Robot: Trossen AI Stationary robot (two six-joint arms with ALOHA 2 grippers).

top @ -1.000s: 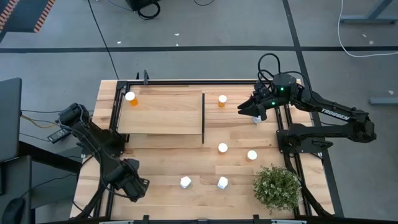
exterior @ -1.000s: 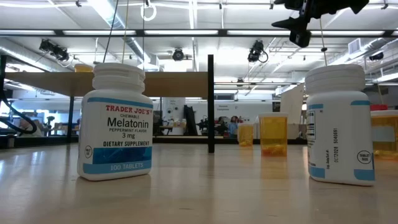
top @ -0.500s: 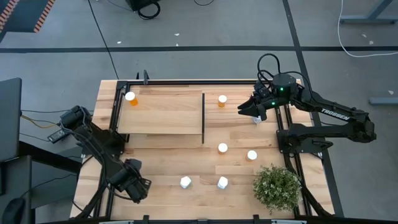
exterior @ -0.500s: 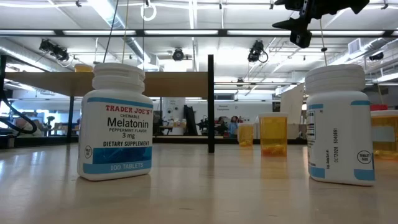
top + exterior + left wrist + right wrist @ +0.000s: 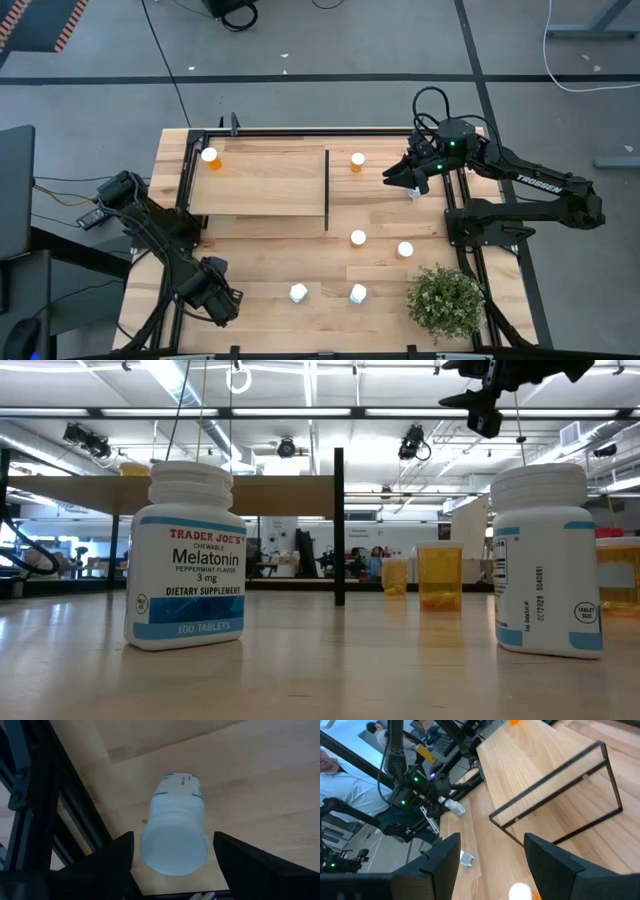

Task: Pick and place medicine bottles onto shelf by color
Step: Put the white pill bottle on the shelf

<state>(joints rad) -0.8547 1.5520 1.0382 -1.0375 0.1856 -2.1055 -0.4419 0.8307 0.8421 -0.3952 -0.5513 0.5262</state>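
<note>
Overhead I see grey shop floor around the plank table point(image 5: 250, 300), and across the table the low camera looks into a long lit workshop. On the table's far left part sits the shelf point(image 5: 265, 185), with its black divider point(image 5: 327, 190) along its right edge. My right arm reaches over the back right area; the right gripper point(image 5: 392, 176) hangs high above the wood, fingers apart and holding nothing, which its wrist camera confirms. My left arm is folded at the near left corner, with the left gripper point(image 5: 170, 870) pointed down at a white bottle point(image 5: 175, 830). That bottle stands between the spread fingers point(image 5: 112, 857), and I can see a thin gap on each side, so nothing is clamped. A bushy potted plant point(image 5: 445, 303) fills the near right corner. One orange bottle point(image 5: 210, 157) stands on the shelf's back left corner, and a second orange bottle point(image 5: 357, 161) is just right of the divider. Four white-capped bottles are spread over the open table: two mid-right point(image 5: 358, 238) point(image 5: 405, 250) and two nearer the front point(image 5: 298, 293) point(image 5: 358, 293). Up close, the low camera reads Melatonin on one front bottle point(image 5: 187, 555).
</note>
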